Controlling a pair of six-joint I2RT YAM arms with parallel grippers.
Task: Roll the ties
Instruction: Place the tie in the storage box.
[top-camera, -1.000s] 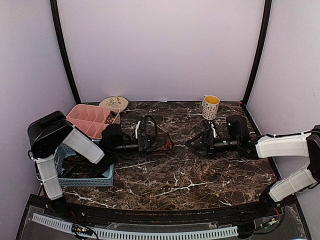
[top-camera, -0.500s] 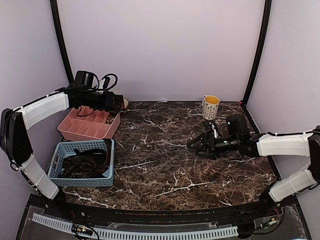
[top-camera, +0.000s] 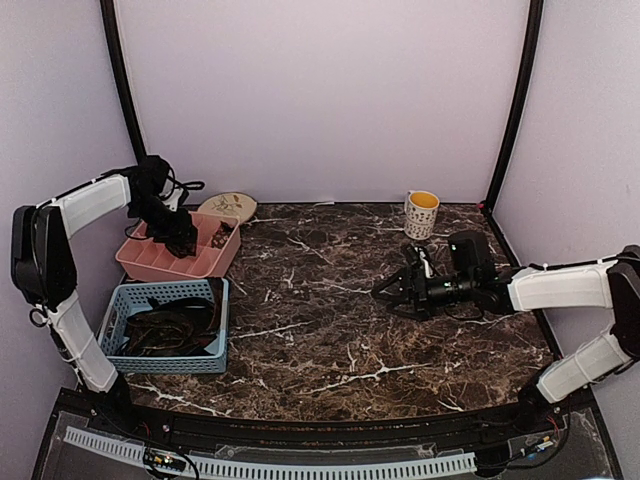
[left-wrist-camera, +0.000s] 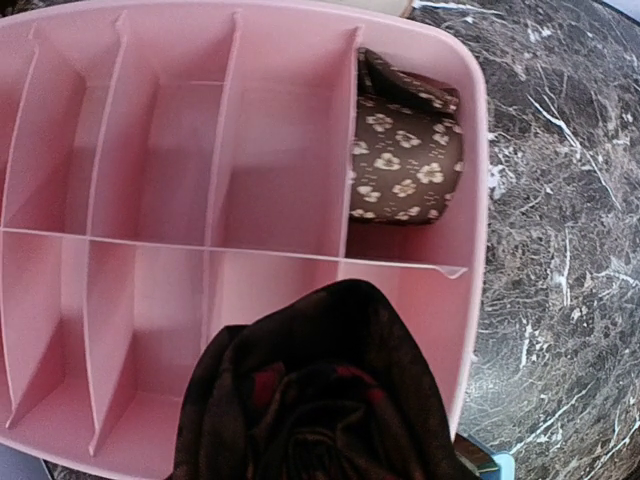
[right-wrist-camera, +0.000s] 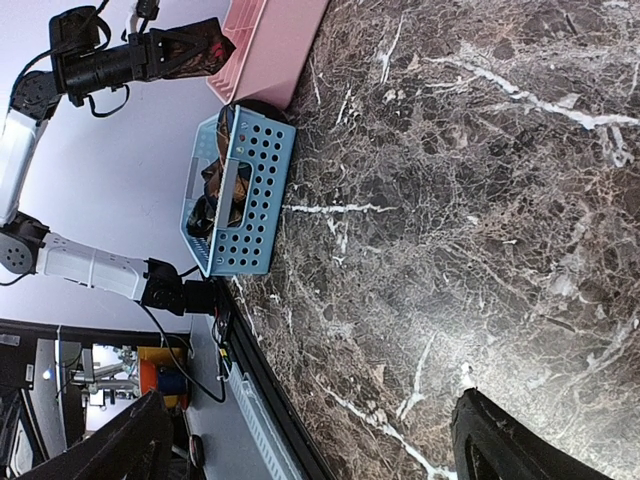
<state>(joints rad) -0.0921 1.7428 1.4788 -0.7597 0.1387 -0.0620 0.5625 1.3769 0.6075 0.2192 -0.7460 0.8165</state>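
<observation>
My left gripper (top-camera: 186, 243) is shut on a rolled dark tie with red patches (left-wrist-camera: 320, 400) and holds it just above the near right compartments of the pink divided tray (top-camera: 160, 262). The roll hides the fingers in the left wrist view. A rolled brown tie with a cream flower print (left-wrist-camera: 405, 165) lies in the tray's far right compartment. Several unrolled dark ties (top-camera: 165, 325) lie heaped in the blue basket (top-camera: 205, 362). My right gripper (top-camera: 392, 290) is open wide and empty, low over the marble table at the right; its fingers (right-wrist-camera: 520, 440) frame bare table.
A white mug with a yellow inside (top-camera: 422, 213) stands at the back right, behind the right arm. A small patterned plate (top-camera: 228, 206) lies behind the pink tray. The blue basket (right-wrist-camera: 235, 190) sits at the table's left front, next to the tray (right-wrist-camera: 270, 50).
The left gripper carried the rolled tie from the table's middle up to the back left, then down over the pink tray. The right arm has barely moved.
</observation>
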